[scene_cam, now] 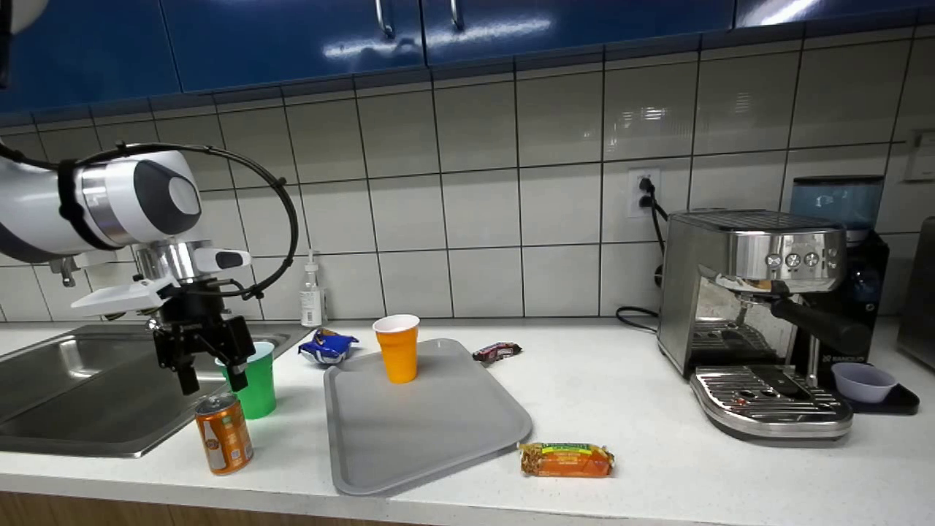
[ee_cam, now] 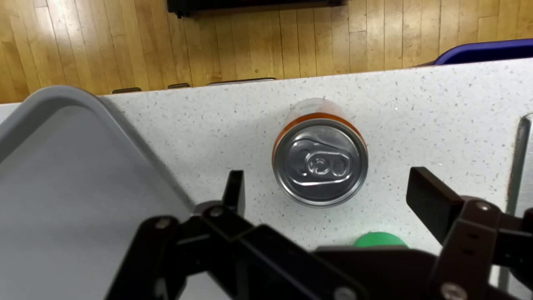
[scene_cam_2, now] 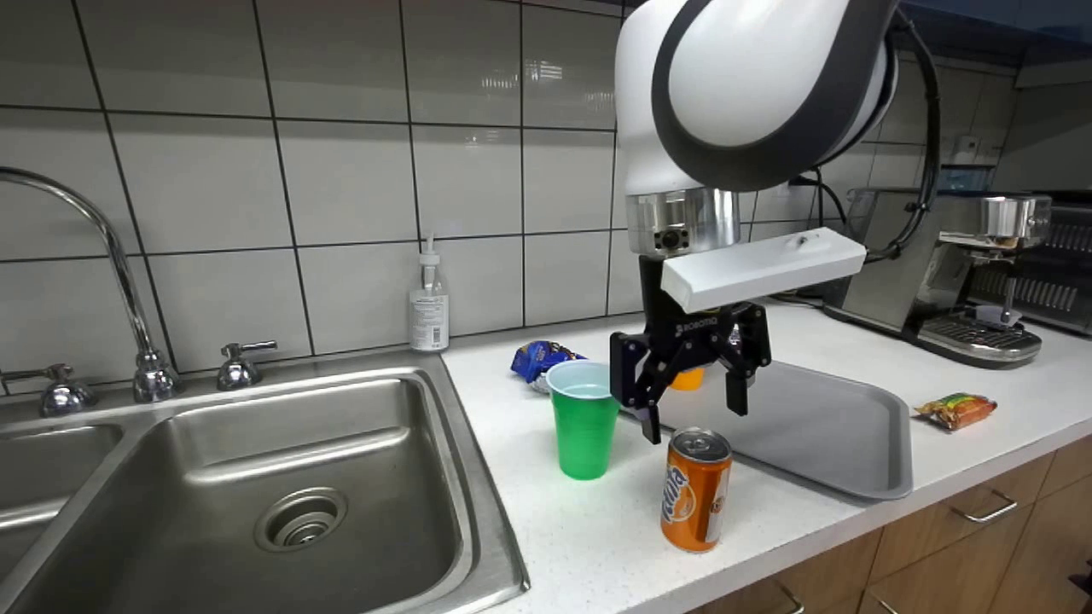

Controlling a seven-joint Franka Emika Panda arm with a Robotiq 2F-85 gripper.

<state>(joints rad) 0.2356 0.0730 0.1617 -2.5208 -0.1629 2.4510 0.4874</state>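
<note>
My gripper points down with its fingers spread wide, holding nothing. It hangs just above an orange soda can, which stands upright on the white counter. From the wrist view, the can's silver lid lies between the two fingertips and a little ahead of them, touching neither. A green cup stands beside the can, nearer the wall; the wrist view shows only a sliver of it, the rest hidden by the gripper. On a grey tray an orange cup stands upright; the gripper mostly hides it in an exterior view.
A steel sink with a faucet borders the counter. Around the tray lie a blue packet, a dark wrapped bar and an orange snack packet. A soap bottle and a coffee machine stand farther back.
</note>
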